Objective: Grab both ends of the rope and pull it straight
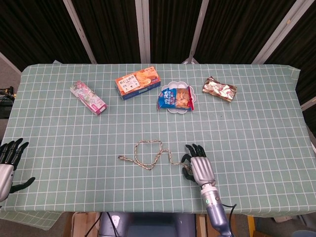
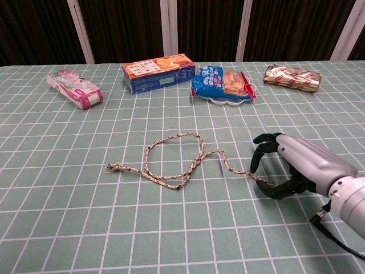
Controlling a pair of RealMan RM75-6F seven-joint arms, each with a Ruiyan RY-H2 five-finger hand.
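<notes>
A thin braided rope (image 1: 157, 157) (image 2: 194, 164) lies on the green checked tablecloth in a loop, its left end (image 2: 112, 167) frayed and free. My right hand (image 1: 199, 167) (image 2: 293, 165) arches over the rope's right end, with the fingers (image 2: 259, 154) curled down on one side and the thumb on the other. A gap still shows between them, and the rope stays flat on the cloth. My left hand (image 1: 7, 160) hovers at the table's left front corner, fingers spread, holding nothing, far from the rope; the chest view does not show it.
Along the back stand a pink packet (image 1: 89, 98), an orange and blue box (image 1: 138, 82), a white plate (image 1: 174, 86) with a blue snack bag (image 1: 176, 98), and a gold-brown packet (image 1: 219, 89). The table's front edge runs just behind both hands.
</notes>
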